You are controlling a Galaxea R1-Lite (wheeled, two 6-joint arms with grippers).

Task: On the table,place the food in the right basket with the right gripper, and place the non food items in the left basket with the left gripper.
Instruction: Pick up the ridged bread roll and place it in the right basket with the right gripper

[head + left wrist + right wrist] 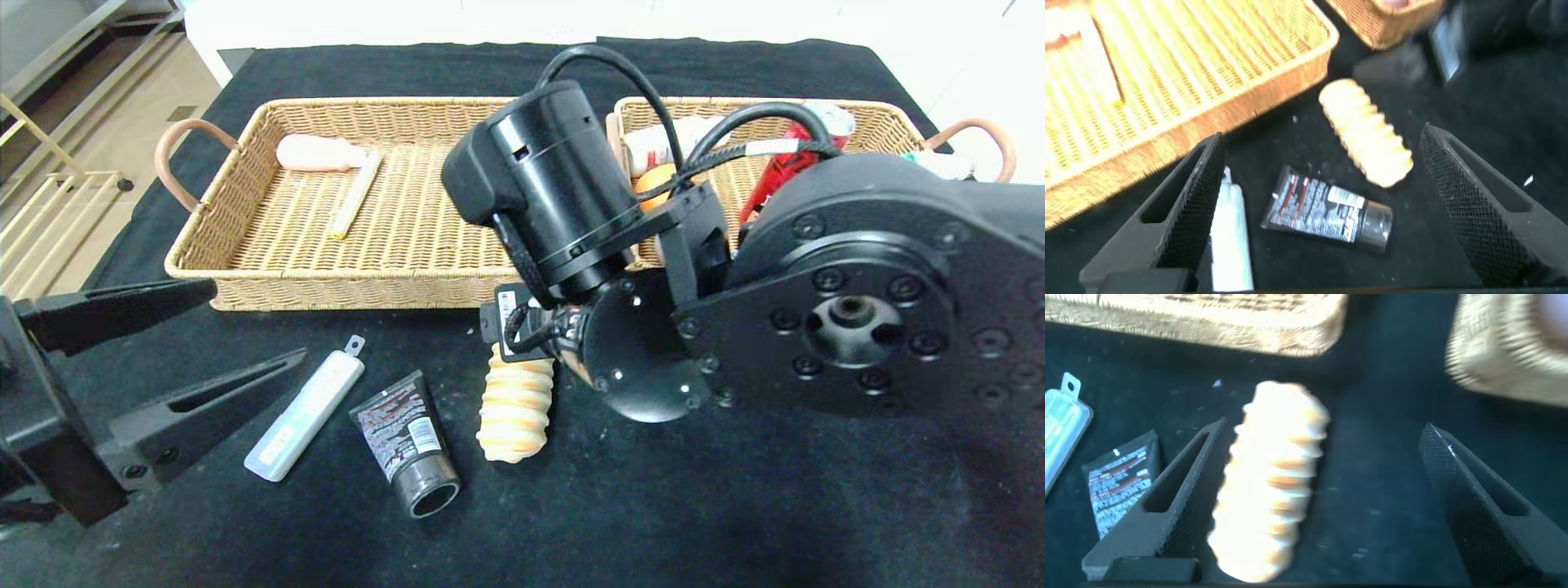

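Black cloth covers the table [735, 506], and the right gripper [1315, 498] hangs low over it with its two fingers spread wide. A ridged bread roll [1274, 506] lies flat on the cloth below and ahead of those fingers, near neither; nothing squeezes it. Beside the roll lies a dark tube [1118, 490], and beyond the tube a clear plastic case [1063, 433]. The left gripper [1323, 204] sits higher up at the robot's left side, also spread wide and holding nothing. Between its fingers, seen from its wrist, are the dark tube [1327, 219] and the bread roll [1365, 132], with the plastic case [1231, 237] beside one finger. Behind both grippers stand two woven baskets. The left basket [245, 269] holds a pink thing [314, 153] and a pale stick [357, 196]. The right basket [882, 122] holds a red drink can and an orange thing [653, 181], partly hidden by the right arm.
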